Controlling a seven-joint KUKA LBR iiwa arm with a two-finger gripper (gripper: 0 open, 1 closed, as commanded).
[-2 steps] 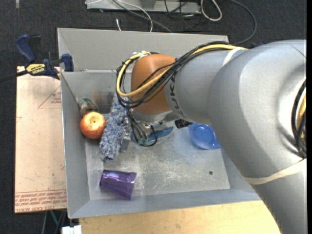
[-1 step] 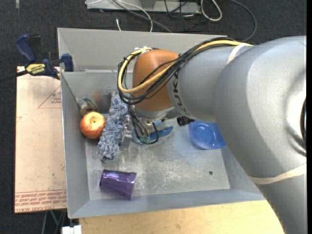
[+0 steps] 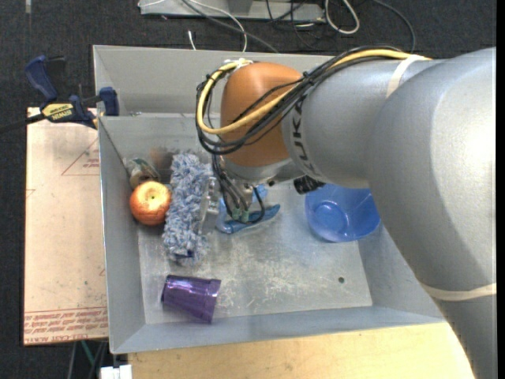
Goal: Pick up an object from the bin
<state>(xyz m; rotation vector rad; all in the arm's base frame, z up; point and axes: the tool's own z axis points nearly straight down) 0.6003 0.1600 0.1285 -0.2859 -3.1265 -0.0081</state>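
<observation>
Scuffed grey floor of the bin [image 3: 300, 275] lies under me. My jaws hang low at mid-bin, right over a flat blue piece [image 3: 251, 218], just beside a shaggy blue-white cloth [image 3: 185, 204]; whether they stand wide or narrow I cannot tell. A red-yellow apple [image 3: 150, 202] touches the cloth's left side. Nearer my arm rests a blue bowl [image 3: 341, 215], and a purple cup [image 3: 191, 297] lies tipped over by the front wall.

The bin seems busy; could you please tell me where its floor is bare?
Bare floor lies along the near wall, between the purple cup and the blue bowl. It is crowded at the back left, where apple, knitted cloth and gripper sit close together.
</observation>
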